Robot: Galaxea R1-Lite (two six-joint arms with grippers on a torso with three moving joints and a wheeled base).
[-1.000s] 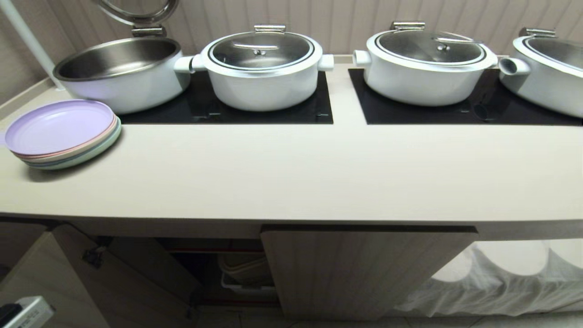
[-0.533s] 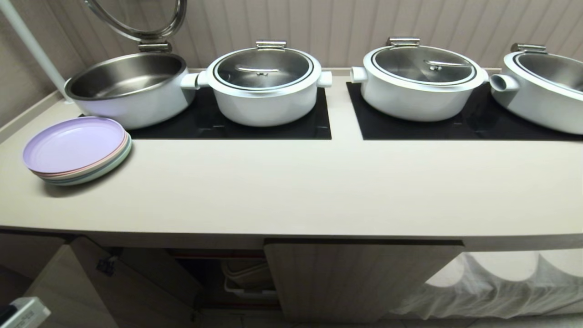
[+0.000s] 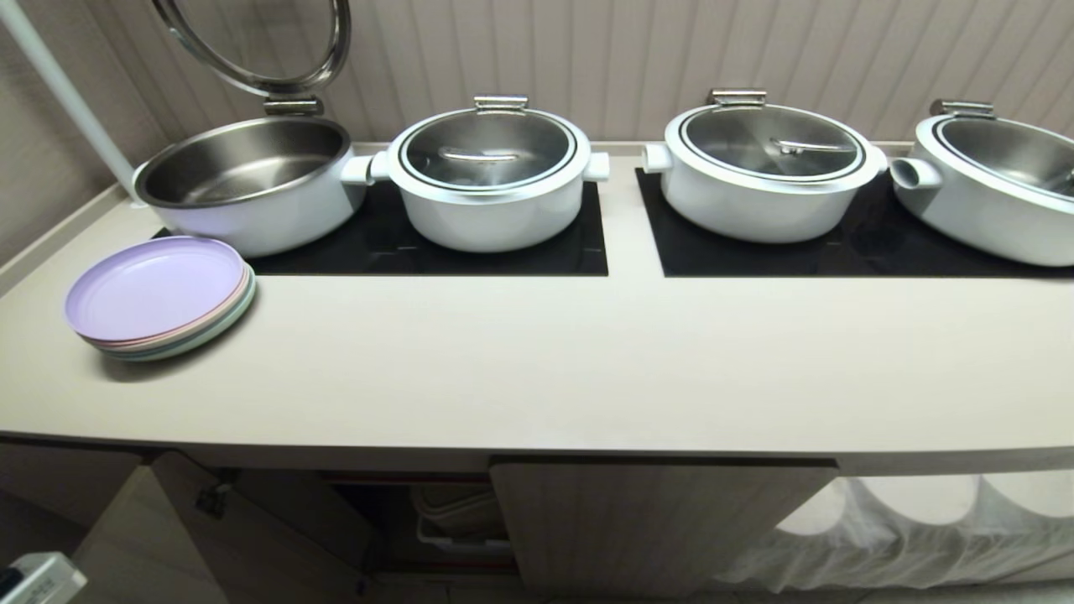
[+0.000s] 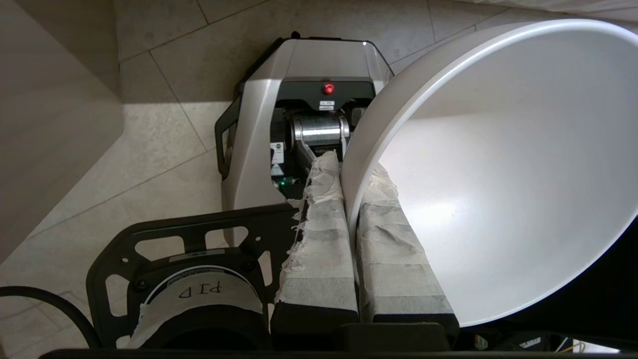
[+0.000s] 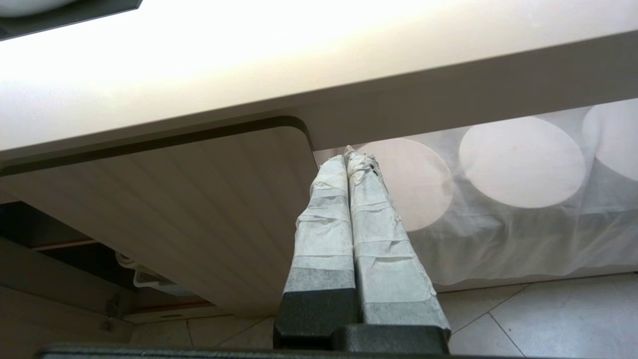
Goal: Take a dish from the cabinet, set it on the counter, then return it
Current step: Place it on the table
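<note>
**Bowl in hand, below the worktop, not yet set down**

The counter [image 3: 537, 369] fills the head view, long and cream, with black mats at the back carrying big white pots [image 3: 491, 180]; a stack of pastel plates [image 3: 159, 298] sits near its left end; the middle stretch in front of the mats is where the dish would most easily go. Beneath it the cabinet [image 3: 663, 520] has its left door [image 3: 134, 537] swung open, showing a dark inside and a red-edged shelf, while the right door is shut. The dish [image 4: 498, 164], a plain white bowl, is out of the cabinet and held low over the tiled floor beside the robot's own base [image 4: 299, 114]; it does not show in the head view. The left gripper [image 4: 351, 174] is clamped on the bowl's rim, one taped finger inside the wall and one outside, the bowl tilted on edge. The right gripper [image 5: 353, 159] hangs idle under the counter edge near the shut door, fingers pressed together on nothing.

The step in hand looks like the carry up to the counter; the next move calls for lifting the bowl clear of the counter's front edge, levelling it, and lowering its foot onto bare worktop before letting go.
</note>
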